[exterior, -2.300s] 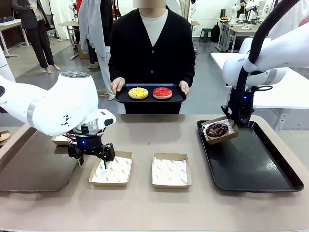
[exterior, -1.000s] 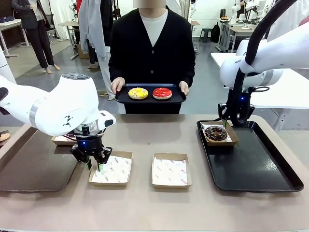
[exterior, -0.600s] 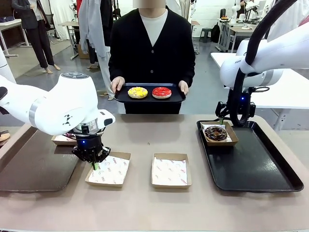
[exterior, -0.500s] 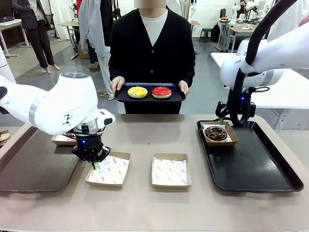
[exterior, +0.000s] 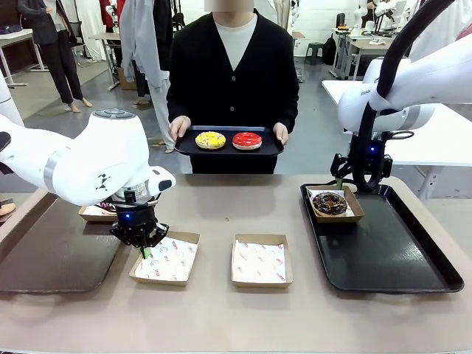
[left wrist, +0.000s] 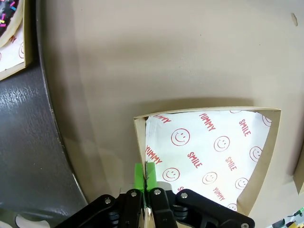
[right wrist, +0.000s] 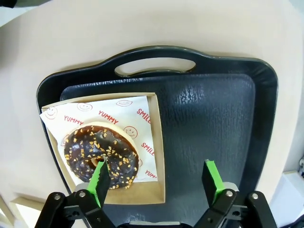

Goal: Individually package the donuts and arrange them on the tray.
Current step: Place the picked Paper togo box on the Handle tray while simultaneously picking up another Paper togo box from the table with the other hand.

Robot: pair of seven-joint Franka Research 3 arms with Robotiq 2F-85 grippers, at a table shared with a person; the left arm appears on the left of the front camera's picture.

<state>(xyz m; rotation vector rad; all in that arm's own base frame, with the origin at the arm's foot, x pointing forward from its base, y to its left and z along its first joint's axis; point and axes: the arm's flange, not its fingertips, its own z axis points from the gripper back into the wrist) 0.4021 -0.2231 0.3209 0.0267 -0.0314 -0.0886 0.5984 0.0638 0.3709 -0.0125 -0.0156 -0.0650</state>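
Observation:
My left gripper (exterior: 145, 251) is shut on the side wall of an empty paper-lined cardboard box (exterior: 166, 259) at the table's front left. The left wrist view shows its green pads (left wrist: 139, 176) pinching the wall of that box (left wrist: 209, 147). On the right, a chocolate donut (exterior: 331, 201) with pale bits lies in a box on the black tray (exterior: 383, 254). My right gripper (exterior: 359, 179) hangs open over the tray's far end. Its spread fingers (right wrist: 100, 176) frame mostly bare tray beside the donut (right wrist: 100, 154) in the right wrist view. A yellow donut (exterior: 211, 140) and a red donut (exterior: 247, 139) sit on a small tray (exterior: 228, 152) held by the person.
A second empty lined box (exterior: 259, 259) stands at the table's middle front. A brown tray (exterior: 51, 254) lies at the far left, with another box (exterior: 94, 212) behind my left arm holding a sprinkled donut (left wrist: 8, 18). The person stands across the table.
The box in my left gripper has shifted slightly left and tipped. My right gripper released the donut box on the black tray and drew back a little above it.

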